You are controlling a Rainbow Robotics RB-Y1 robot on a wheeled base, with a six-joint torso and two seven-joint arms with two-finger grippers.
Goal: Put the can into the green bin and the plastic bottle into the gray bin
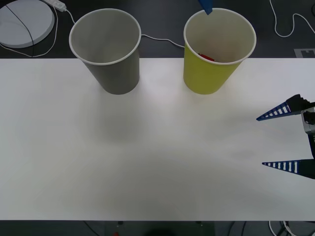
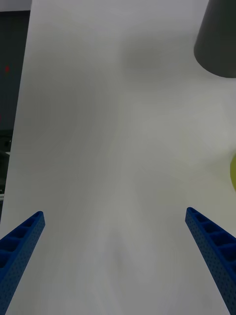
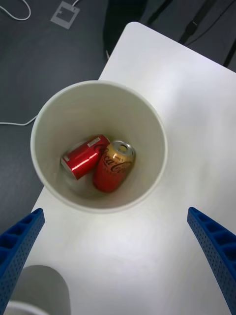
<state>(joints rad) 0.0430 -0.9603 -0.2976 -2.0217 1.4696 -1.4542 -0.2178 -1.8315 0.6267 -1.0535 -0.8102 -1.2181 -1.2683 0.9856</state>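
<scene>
Blue fingers (image 3: 209, 246) of the left gripper (image 1: 205, 6) hang spread and empty straight above the green bin (image 1: 209, 73), where the can (image 3: 114, 165) lies beside a red can (image 3: 83, 158). Spread too, the right gripper (image 1: 288, 140) waits at the table's (image 1: 147, 147) right edge; gray bin (image 1: 115, 73) looks empty.

The can (image 3: 114, 165) lies inside the green bin (image 1: 209, 73), which stands right of the gray bin (image 1: 115, 73).

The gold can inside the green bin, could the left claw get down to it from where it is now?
Probably yes. The left claw hangs open above the green bin, whose mouth is uncovered, though a red can lies against the gold can.
</scene>
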